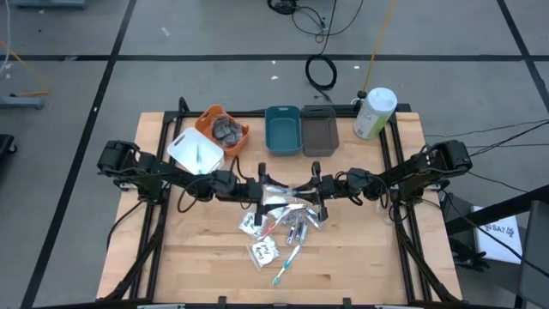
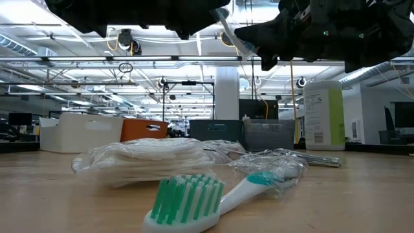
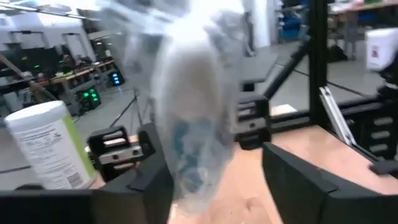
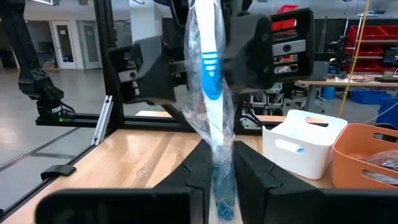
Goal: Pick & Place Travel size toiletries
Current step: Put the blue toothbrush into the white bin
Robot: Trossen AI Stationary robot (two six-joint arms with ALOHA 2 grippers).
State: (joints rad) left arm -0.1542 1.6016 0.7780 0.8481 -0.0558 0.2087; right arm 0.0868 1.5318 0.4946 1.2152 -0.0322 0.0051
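A teal-white toothbrush in a clear wrapper (image 4: pixel 210 74) slants in the air between my two grippers, above the pile of travel size toiletries (image 1: pixel 279 227) at the table's middle. My right gripper (image 4: pixel 222 177) is shut on its lower part. My left gripper (image 3: pixel 217 180) faces it from the table's left, open, one finger on either side of the wrapper's upper part (image 3: pixel 186 106). On the table lie clear-wrapped packets (image 2: pixel 149 158) and another toothbrush (image 2: pixel 187 200). My right gripper pinches the wrapped toothbrush near its lower end (image 4: pixel 219 163) between its two fingers, coming level from the table's right. The toothbrush slants up from the fingers toward my left gripper, clear of the table. My left gripper: the wrapper lies close to one finger (image 3: pixel 155 186), but I cannot tell whether they touch.
Along the far edge stand a white bin (image 1: pixel 196 153), an orange bin (image 1: pixel 225 129) with grey discs in it, a teal bin (image 1: pixel 282 129) and a grey bin (image 1: pixel 319 130). A big white-and-green bottle (image 1: pixel 375 112) stands at the far right corner.
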